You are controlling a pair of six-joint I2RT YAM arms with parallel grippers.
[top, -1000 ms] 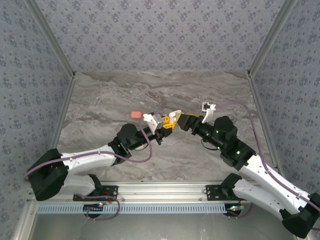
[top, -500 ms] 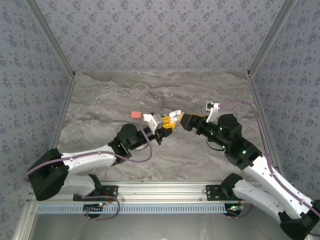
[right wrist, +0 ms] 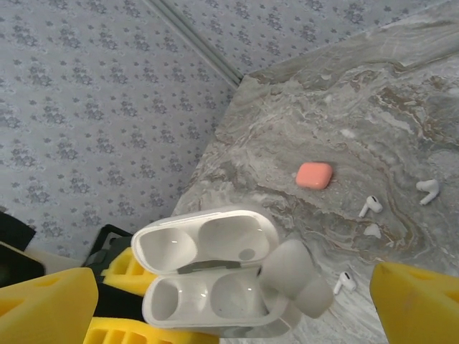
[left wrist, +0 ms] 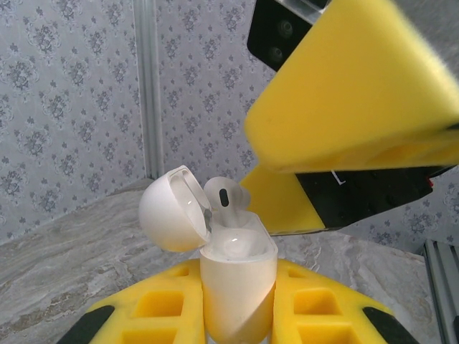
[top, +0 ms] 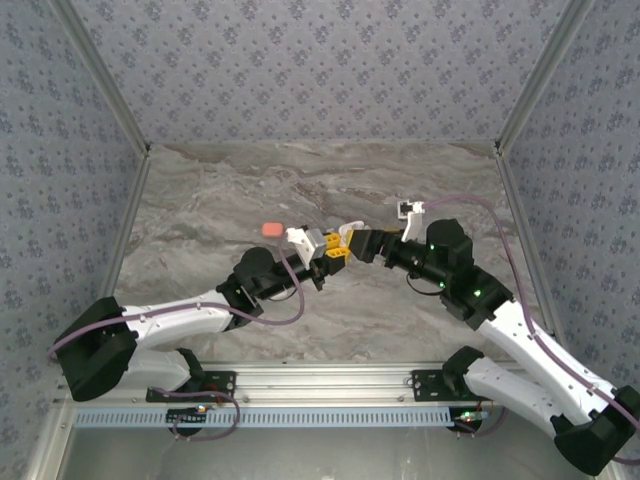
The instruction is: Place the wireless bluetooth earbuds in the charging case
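Note:
My left gripper (left wrist: pixel 240 304) is shut on the body of a white charging case (left wrist: pixel 237 287) and holds it upright above the table with its lid (left wrist: pixel 172 215) hinged open. One white earbud (left wrist: pixel 224 197) stands part-way in a slot of the case and sticks out above the rim. In the right wrist view the case (right wrist: pixel 208 287) shows two hollows, with the earbud (right wrist: pixel 294 276) at its right end. My right gripper (right wrist: pixel 233 283) is open, its yellow fingers (right wrist: pixel 419 301) wide on either side and touching nothing. From above, both grippers (top: pixel 335 245) (top: pixel 365 243) meet mid-table.
A small closed orange-pink case (right wrist: pixel 314 175) lies on the marble table (top: pixel 220 200), left of the grippers (top: pixel 272 229). Several loose white earbuds lie near it (right wrist: pixel 370 206) (right wrist: pixel 428 190) (right wrist: pixel 345 282). Patterned walls enclose the table on three sides.
My right gripper's jaws have spread wide. That arm drew back slightly, then came in toward the case again. The left arm and the case have stayed put.

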